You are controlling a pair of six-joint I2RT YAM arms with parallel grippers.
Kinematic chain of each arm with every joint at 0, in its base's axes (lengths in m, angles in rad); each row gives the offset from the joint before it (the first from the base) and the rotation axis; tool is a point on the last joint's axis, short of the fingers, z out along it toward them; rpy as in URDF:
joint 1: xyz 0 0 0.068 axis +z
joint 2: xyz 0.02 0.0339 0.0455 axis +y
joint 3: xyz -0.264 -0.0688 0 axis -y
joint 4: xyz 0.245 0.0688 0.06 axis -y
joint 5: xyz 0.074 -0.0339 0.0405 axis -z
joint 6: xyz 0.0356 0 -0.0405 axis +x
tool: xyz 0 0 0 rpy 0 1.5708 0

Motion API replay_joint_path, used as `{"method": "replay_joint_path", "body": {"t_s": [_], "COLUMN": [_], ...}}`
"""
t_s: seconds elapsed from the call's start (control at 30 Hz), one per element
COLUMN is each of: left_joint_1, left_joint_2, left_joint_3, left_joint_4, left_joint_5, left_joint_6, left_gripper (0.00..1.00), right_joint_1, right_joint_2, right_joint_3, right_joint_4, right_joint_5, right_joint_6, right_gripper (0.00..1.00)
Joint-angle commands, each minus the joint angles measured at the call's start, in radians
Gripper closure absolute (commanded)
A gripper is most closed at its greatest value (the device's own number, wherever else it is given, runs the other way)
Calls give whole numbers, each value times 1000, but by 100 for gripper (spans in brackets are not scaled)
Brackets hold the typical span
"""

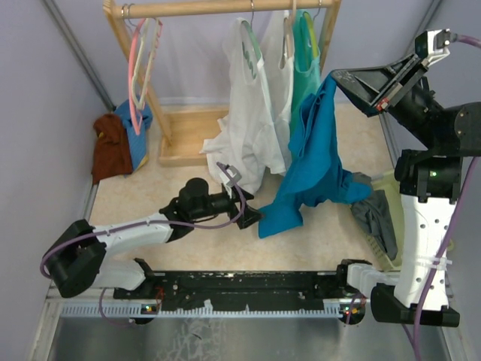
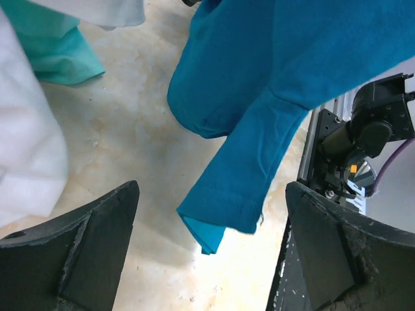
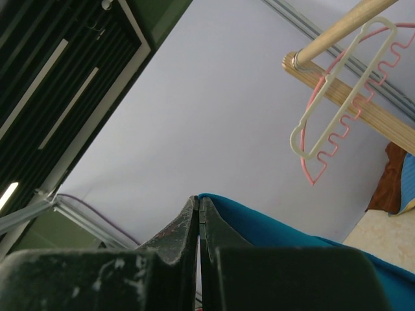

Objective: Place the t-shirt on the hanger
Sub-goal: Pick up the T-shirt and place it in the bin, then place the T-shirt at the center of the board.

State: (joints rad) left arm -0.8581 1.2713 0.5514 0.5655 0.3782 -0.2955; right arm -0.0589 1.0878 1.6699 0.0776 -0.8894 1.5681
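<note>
The deep teal-blue short-sleeved t-shirt [image 1: 316, 162] hangs in the air at the right of the table, bunched into a long drape. Its long axis runs from the top right down and left towards the middle of the pale table [image 1: 150, 203]. The top end is pinched in the right gripper [image 1: 336, 75], whose jaws are pressed flat together with teal cloth coming out beside them. The exact spot it grips is hidden, and I can't make out the collar or its label in the folds.

One sleeve [image 2: 227, 194] points downward, hem lowest. It dangles between the fingers of the left gripper [image 1: 252, 216], which are spread wide and hold nothing. Whether the hem touches the table I can't tell.

Behind the shirt, a white garment [image 1: 252, 128] and a mint-green tank top [image 1: 304, 68] hang from the wooden rail [image 1: 225, 7]. The thin cream hanger [image 3: 296, 139] hangs far along that rail beside a pink hanger [image 1: 132, 68], well apart from the shirt.
</note>
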Motion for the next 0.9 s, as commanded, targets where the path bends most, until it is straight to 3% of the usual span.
{"method": "replay_joint_path", "body": {"t_s": [0.0, 0.13, 0.27, 0.4, 0.6, 0.87], "left_joint_1": [-49, -91, -104, -115, -121, -121], "left_joint_2": [63, 110, 149, 141, 22, -395], "left_joint_3": [78, 106, 151, 176, 178, 292], "left_joint_4": [73, 57, 0, -65, -238, -631], "left_joint_5": [-11, -27, -26, -50, -164, -381], "left_joint_6": [67, 97, 106, 112, 91, 48], "left_gripper": [0, 9, 57, 98, 100, 100], "right_joint_1": [8, 8, 7, 8, 8, 8], "right_joint_2": [2, 9, 6, 4, -10, -56], "right_joint_3": [42, 45, 39, 25, 2, -94], "right_joint_4": [75, 83, 85, 90, 89, 101], "right_joint_5": [-24, -26, -28, -28, -35, -40], "right_joint_6": [29, 34, 33, 32, 24, 14], "right_gripper": [100, 100, 100, 100, 100, 100]}}
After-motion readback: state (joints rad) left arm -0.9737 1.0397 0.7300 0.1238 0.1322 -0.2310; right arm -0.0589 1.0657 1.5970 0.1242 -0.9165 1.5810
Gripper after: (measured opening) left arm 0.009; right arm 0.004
